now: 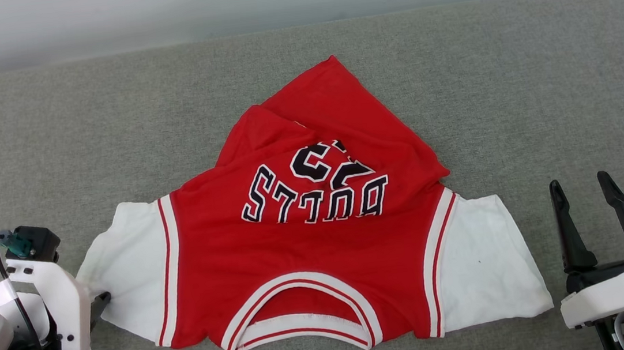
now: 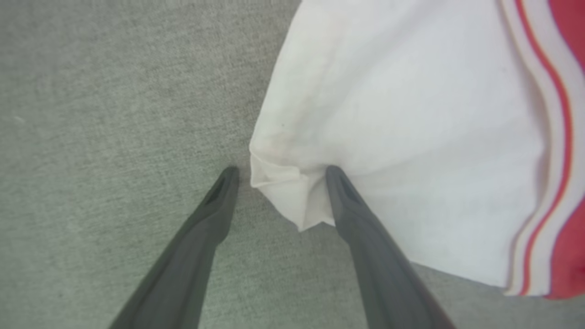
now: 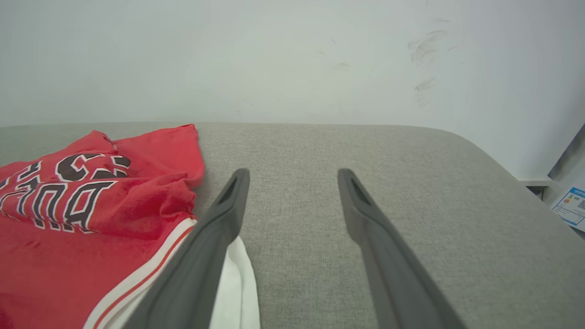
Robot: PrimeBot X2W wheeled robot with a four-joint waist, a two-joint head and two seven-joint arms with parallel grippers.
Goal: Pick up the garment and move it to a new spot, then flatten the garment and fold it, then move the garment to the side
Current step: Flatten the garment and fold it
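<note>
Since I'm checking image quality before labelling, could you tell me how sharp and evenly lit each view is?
Head view: soft, even light, faint shadows, lettering on the garment crisp. Left wrist view: softest, the white sleeve close, blurred and nearly washed out. Right wrist view: the grey surface is sharp, the fingers of the right gripper blur towards the bottom edge.

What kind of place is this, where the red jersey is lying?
Probably an indoor test space: the garment lies on a grey fabric-covered surface against a bare, scuffed white wall.
</note>
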